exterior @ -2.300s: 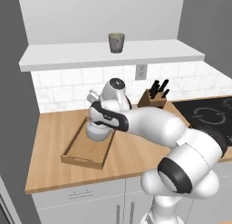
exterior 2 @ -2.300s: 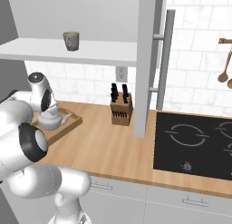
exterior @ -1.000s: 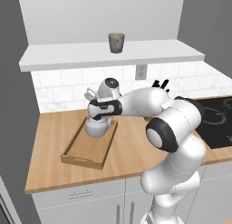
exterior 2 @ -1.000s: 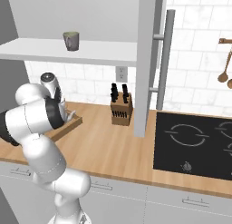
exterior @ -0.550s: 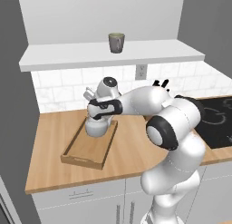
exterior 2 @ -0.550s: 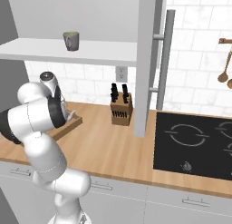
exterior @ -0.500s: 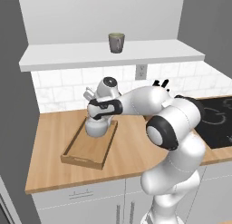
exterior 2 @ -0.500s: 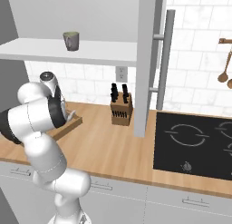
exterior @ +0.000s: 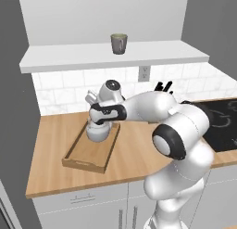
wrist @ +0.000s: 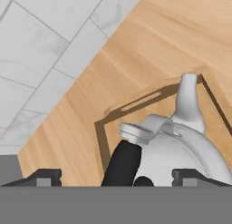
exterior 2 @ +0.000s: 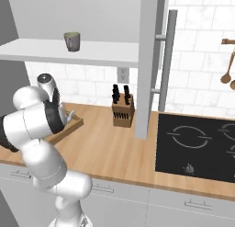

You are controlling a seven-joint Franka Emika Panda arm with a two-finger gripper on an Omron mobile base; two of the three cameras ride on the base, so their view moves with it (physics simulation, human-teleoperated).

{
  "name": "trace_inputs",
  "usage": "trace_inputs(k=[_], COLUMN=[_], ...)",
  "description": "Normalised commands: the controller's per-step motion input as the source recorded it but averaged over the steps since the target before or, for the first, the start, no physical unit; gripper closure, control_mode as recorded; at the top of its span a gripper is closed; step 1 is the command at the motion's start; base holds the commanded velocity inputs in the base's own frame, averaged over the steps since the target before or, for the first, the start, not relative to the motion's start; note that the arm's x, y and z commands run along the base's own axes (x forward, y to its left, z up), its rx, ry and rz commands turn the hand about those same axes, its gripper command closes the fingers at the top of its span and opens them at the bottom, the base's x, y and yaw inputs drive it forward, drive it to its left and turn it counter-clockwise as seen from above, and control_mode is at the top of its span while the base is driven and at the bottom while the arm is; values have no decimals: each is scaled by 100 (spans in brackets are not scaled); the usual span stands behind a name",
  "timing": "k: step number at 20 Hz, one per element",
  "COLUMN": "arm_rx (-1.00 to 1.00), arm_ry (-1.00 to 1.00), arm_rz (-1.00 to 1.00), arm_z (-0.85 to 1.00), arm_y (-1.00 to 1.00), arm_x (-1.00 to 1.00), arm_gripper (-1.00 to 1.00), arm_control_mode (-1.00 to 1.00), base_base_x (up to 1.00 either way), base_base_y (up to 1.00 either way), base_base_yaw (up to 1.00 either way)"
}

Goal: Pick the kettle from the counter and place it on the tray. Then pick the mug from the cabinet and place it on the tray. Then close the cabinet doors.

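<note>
The kettle (exterior: 97, 132) sits in the far end of the tray (exterior: 86, 155) on the counter (exterior: 139, 149). The pincer (wrist: 117, 175) hangs released, its tips spread either side of the kettle's black handle. The mug (exterior: 118, 43) stands on the cabinet (exterior: 111, 55) shelf above.

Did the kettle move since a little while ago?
Yes. The kettle has come down a little, measured against the tray in the left base view. It now sits in the tray's far end, under the gripper.

Bystanders along the tiled wall
A knife block (exterior 2: 122, 110) stands near a black hob (exterior 2: 197, 145); wooden spoons (exterior 2: 227, 76) hang above; a wall socket (exterior: 144, 73).
</note>
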Motion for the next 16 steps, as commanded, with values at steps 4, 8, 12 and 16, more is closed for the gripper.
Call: trace_inputs(k=[4, 8, 12, 16], arm_rx=[1, 1, 0, 0], arm_ry=[-5, -2, 0, -1], arm_rz=[0, 0, 0, 0], arm_z=[19, 49, 53, 53], arm_y=[-1, -7, -17, -21], arm_x=[-54, -60, -65, -97], arm_gripper=[-100, -100, -100, -100], arm_control_mode=[-100, -100, -100, -100], base_base_x=[0, 0, 0, 0], base_base_y=[0, 0, 0, 0], base_base_yaw=[0, 0, 0, 0])
